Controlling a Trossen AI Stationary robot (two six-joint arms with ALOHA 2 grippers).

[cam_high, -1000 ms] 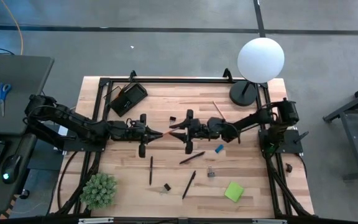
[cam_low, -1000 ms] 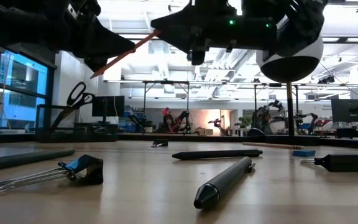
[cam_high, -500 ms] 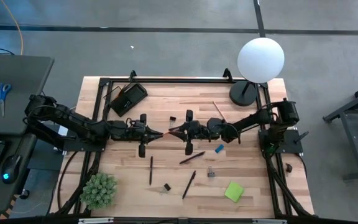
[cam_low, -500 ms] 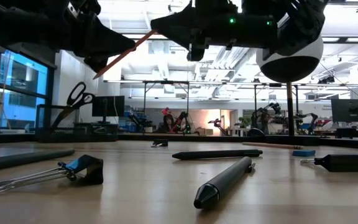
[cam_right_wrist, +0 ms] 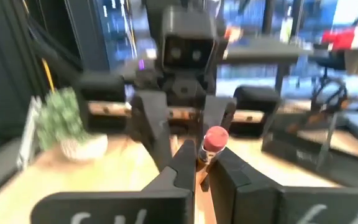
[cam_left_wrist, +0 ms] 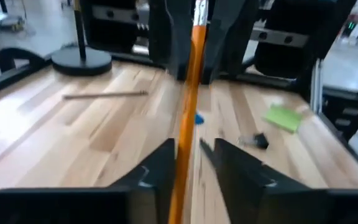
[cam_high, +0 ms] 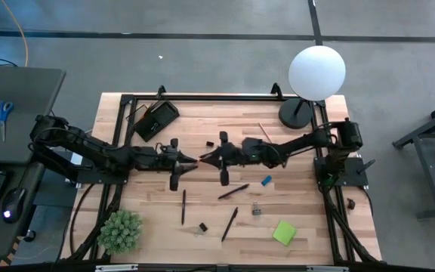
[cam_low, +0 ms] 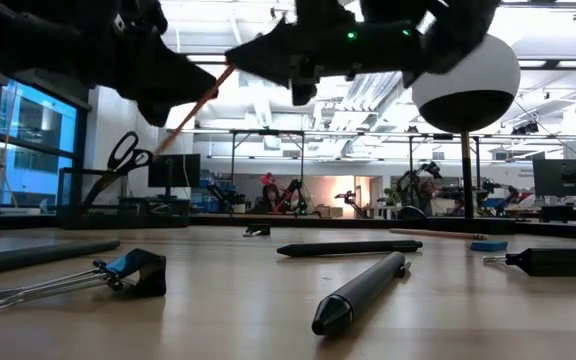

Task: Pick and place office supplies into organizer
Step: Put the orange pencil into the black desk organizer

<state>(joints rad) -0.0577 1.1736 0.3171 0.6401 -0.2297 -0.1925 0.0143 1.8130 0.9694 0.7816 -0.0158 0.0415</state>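
Both grippers meet in the air over the middle of the table, tip to tip, and one orange pencil (cam_high: 201, 159) runs between them. In its wrist view, the right gripper (cam_right_wrist: 199, 167) has its fingers squeezed tight on the end with the pink eraser. The left gripper (cam_left_wrist: 190, 163) has its fingers a little apart, with the pencil running through the gap, so the pictures do not show if it grips or has let go.

This looks like a hand-over from one arm to the other. To do it well, the right gripper should keep a firm pinch. The left one should open all the way before either arm pulls back, or the pencil may twist or drop.

The organizer (cam_high: 155, 119) sits on the table off to one side of the jaws, closer to the left arm. The pencil needs to go there.

Below the jaws, other supplies lie spread on the wood: black pens (cam_high: 233, 191), a blue eraser (cam_high: 266, 180), binder clips (cam_high: 256, 209) and a green sticky-note pad (cam_high: 284, 232). A wooden pencil (cam_high: 263, 131) lies beside the right arm. A white ball lamp (cam_high: 316, 72) stands behind the right arm, and a green plant (cam_high: 120, 230) sits at the table's corner. Nothing blocks the way to the organizer.
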